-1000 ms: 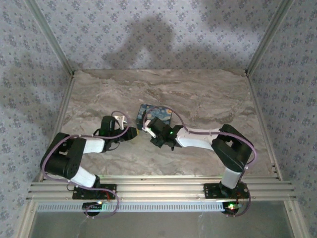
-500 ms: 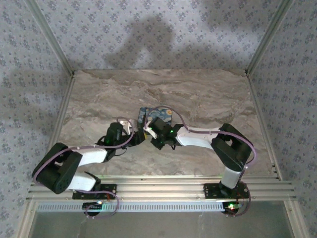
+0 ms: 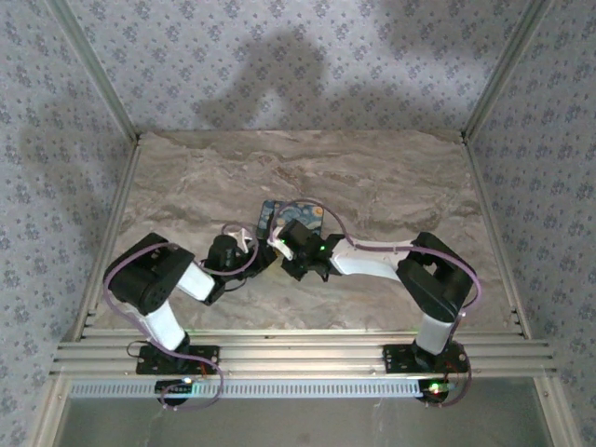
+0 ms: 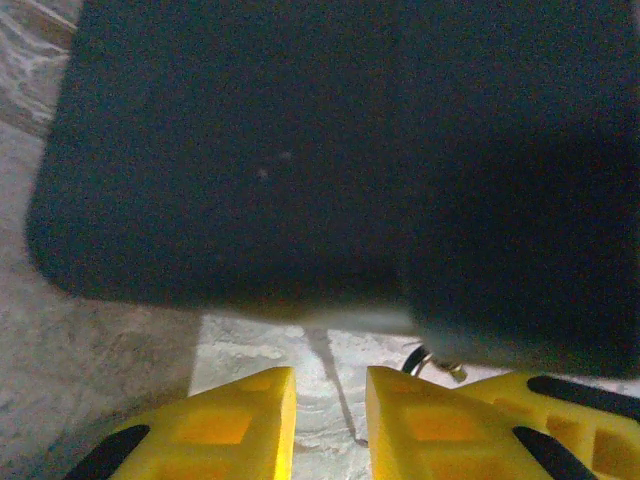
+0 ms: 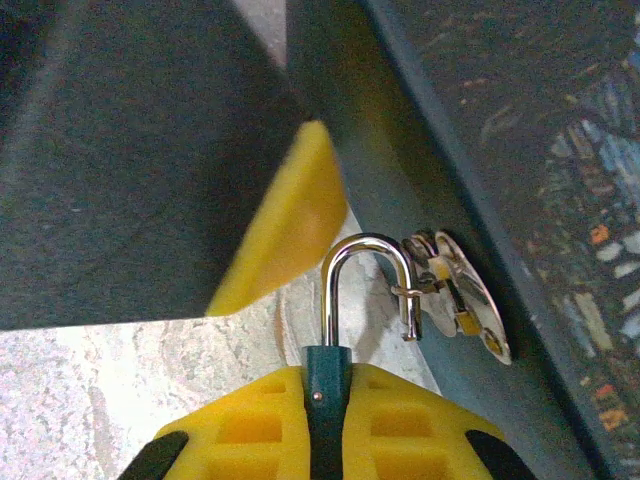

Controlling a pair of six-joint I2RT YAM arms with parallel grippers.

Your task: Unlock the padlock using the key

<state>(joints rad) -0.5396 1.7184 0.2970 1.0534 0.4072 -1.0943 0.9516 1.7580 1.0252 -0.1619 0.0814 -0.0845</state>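
1. Right gripper (image 5: 328,400), at table centre: yellow fingers clamped on the small dark-blue padlock (image 5: 327,365), seen edge-on, silver shackle pointing away from the wrist.
2. Padlock looks rigid, all metal and light. The polished shackle is probably slippery, so the flat body faces are the place to hold. The current hold looks right.
3. The shackle's right leg seems to end free above the fingers. Can't tell whether it's actually released.
4. Left gripper (image 4: 330,400), just left of the right one: yellow fingers narrowly parted, bare marble in the gap, nothing held as far as I can see. One of its fingers sits just beside the shackle in the right wrist view.
5. The tin's silvery clasp has a small ring looped on the shackle's right leg.
6. Just beyond: blue rectangular tin with a starry painted lid (image 5: 590,250), on the marble-pattern table (image 3: 391,177).
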